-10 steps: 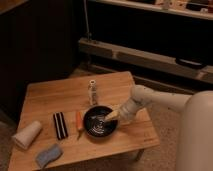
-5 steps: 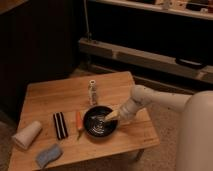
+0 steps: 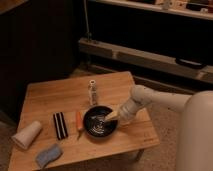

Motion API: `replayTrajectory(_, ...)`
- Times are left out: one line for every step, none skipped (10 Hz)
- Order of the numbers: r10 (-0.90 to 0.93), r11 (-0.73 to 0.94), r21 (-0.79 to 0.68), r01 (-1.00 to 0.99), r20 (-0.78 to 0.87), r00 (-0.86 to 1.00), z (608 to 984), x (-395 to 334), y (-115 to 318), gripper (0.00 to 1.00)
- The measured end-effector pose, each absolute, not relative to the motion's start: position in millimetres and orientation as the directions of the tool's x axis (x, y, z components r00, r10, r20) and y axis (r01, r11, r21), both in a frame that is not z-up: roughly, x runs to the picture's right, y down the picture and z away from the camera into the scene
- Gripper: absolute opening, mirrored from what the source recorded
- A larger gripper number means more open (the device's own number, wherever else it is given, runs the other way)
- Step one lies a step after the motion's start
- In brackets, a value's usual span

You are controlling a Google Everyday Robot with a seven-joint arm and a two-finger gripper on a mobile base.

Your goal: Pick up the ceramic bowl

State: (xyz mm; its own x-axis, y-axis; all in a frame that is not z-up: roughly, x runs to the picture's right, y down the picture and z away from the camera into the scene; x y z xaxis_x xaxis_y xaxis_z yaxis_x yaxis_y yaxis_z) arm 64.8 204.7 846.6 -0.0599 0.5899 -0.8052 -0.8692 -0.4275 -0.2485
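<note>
Nothing has moved: tool (image 3: 109,117) stays at the ceramic bowl (image 3: 99,123)'s right rim, its grip state untellable.

The worktop (image 3: 105,87) is seen as pale wood with visible plank seams and a smooth, lightly sheened finish. At lower centre of the frame, the ceramic bowl (image 3: 100,121) is shown glossy black, with faint light rings reflected inside. The gripper (image 3: 111,117), placed over the bowl's right rim, is given a smooth, matt cream plastic look, as is the arm (image 3: 150,98) behind it. A matt white cup (image 3: 27,134) is laid at lower left, and a soft, blue-grey sponge (image 3: 48,154) is shown rough-textured below it.
</note>
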Motion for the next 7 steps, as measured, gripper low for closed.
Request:
replayTrajectory(0.590, -0.428, -0.248, -0.869, -0.805, -0.060, 846.6, 64.8, 204.7, 0.80)
replayTrajectory(0.590, -0.427, -0.248, -0.869, -0.805, -0.060, 846.6, 64.8, 204.7, 0.78)
replayTrajectory(0.590, -0.427, -0.248, -0.869, -0.805, -0.060, 846.6, 64.8, 204.8, 0.71)
replayTrajectory(0.590, -0.427, -0.248, -0.869, -0.805, -0.060, 846.6, 64.9, 204.8, 0.62)
replayTrajectory(0.588, -0.427, -0.245, -0.870, -0.807, -0.062, 846.2, 67.8, 205.9, 0.49)
replayTrajectory(0.586, -0.427, -0.241, -0.871, -0.808, -0.064, 846.4, 70.1, 207.0, 0.39)
replayTrajectory(0.588, -0.427, -0.246, -0.870, -0.807, -0.060, 846.5, 66.4, 206.1, 0.29)
